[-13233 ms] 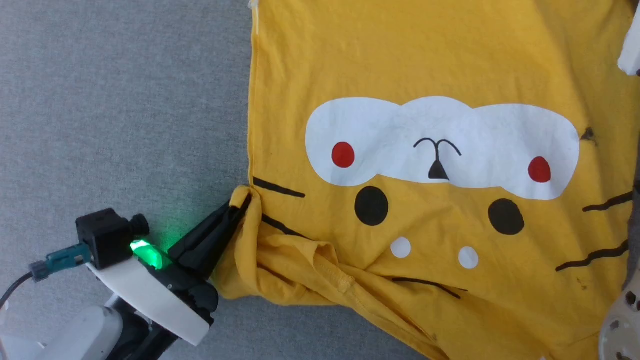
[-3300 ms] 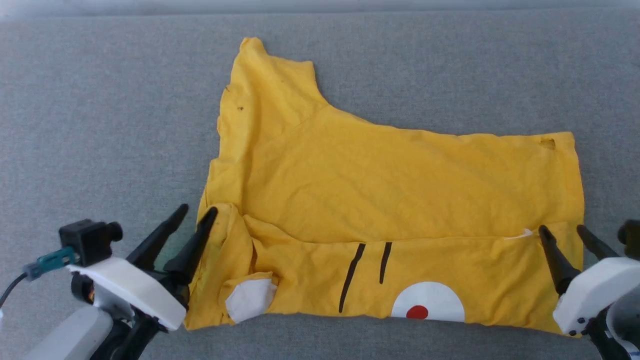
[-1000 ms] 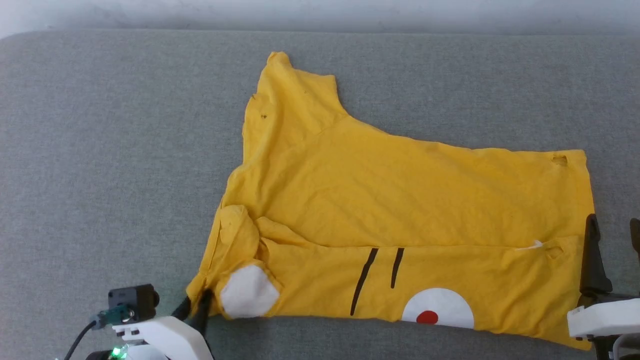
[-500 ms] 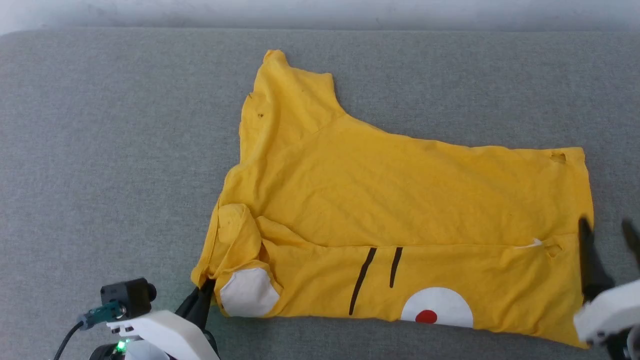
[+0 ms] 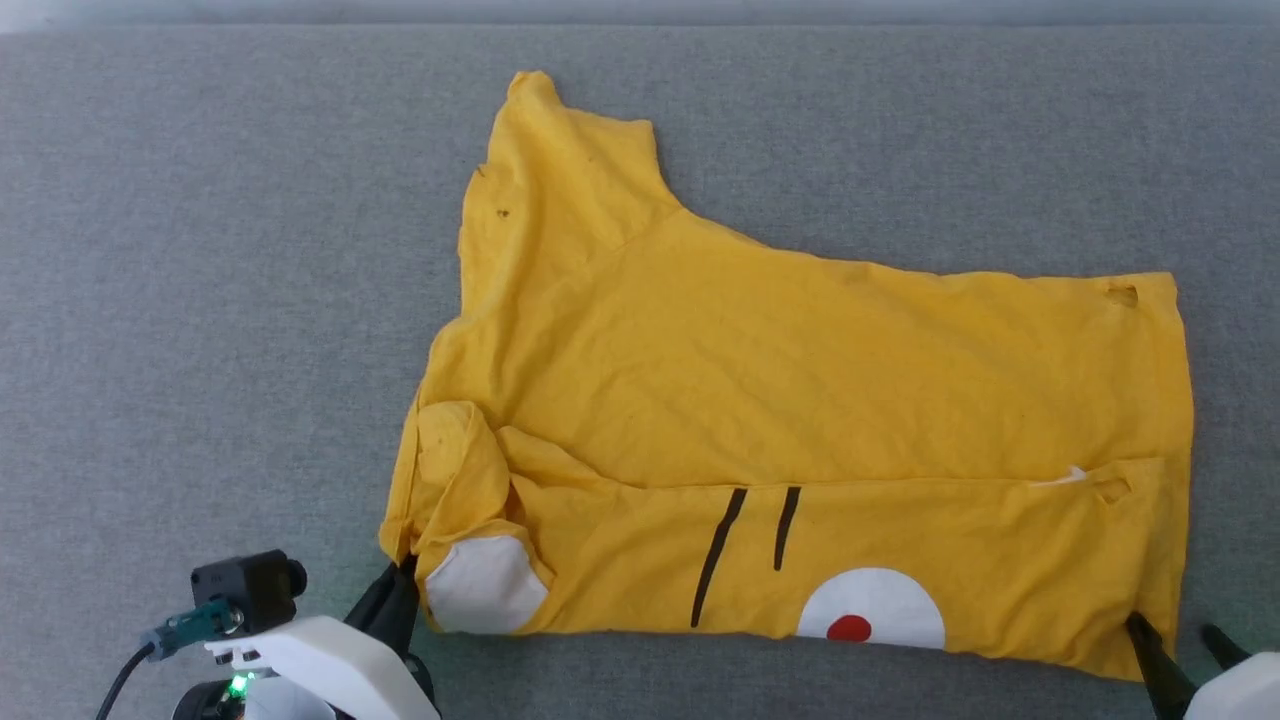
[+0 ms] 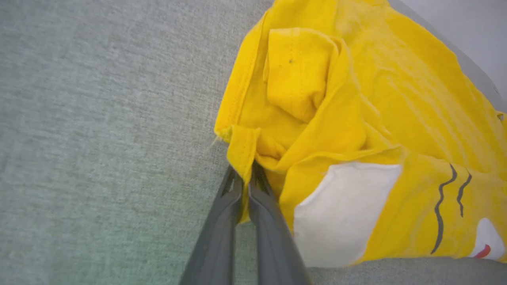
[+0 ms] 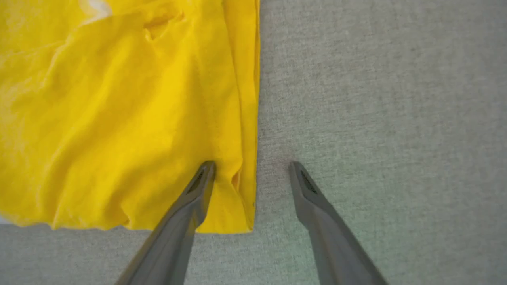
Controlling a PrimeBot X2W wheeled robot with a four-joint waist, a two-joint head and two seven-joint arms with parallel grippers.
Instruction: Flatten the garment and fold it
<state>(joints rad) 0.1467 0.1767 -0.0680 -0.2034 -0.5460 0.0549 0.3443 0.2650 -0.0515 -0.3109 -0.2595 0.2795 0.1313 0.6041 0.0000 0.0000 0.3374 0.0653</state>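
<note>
Left gripper (image 6: 242,176) pinches the garment (image 5: 800,380) corner; right gripper (image 7: 252,164) gapes astride its side edge.

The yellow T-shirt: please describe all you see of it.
The creased bright yellow T-shirt lies on grey fabric. Its near edge is folded over, showing two black stripes, a white patch and a white half-circle with a red dot. The left gripper pinches its near left corner; the open right gripper straddles its right hem.
</note>
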